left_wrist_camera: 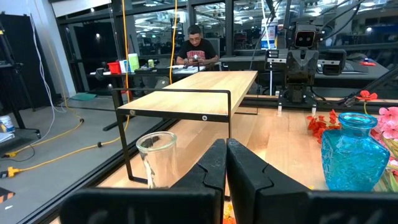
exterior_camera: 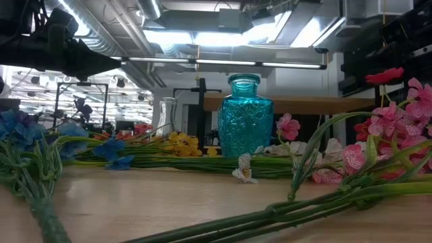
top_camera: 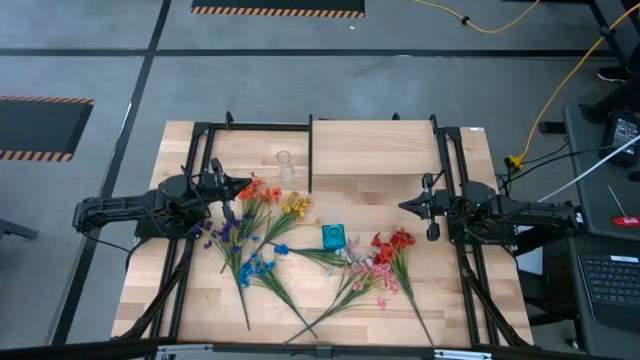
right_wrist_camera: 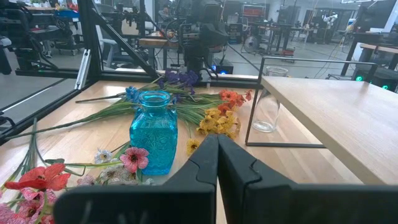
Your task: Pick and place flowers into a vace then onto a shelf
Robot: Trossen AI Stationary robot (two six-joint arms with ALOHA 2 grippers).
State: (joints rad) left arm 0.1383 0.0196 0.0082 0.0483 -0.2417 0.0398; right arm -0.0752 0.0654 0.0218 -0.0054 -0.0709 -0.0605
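Observation:
Flowers lie flat on the table in bunches: red, orange, yellow, purple and blue ones (top_camera: 250,215) on the left, pink, red and white ones (top_camera: 380,265) on the right. A blue glass vase (top_camera: 333,237) stands upright between them. A clear glass vase (top_camera: 285,163) stands by the shelf's (top_camera: 375,160) left legs. My left gripper (top_camera: 243,186) hovers shut, level, above the left bunch. My right gripper (top_camera: 405,207) hovers shut, level, at the shelf's near right, empty.
The shelf (left_wrist_camera: 193,99) on thin black legs fills the table's far middle. Black frame rails (top_camera: 190,270) run along both table sides. Bare wood lies at the near left and near right corners. A person (left_wrist_camera: 196,46) sits at a desk beyond the table.

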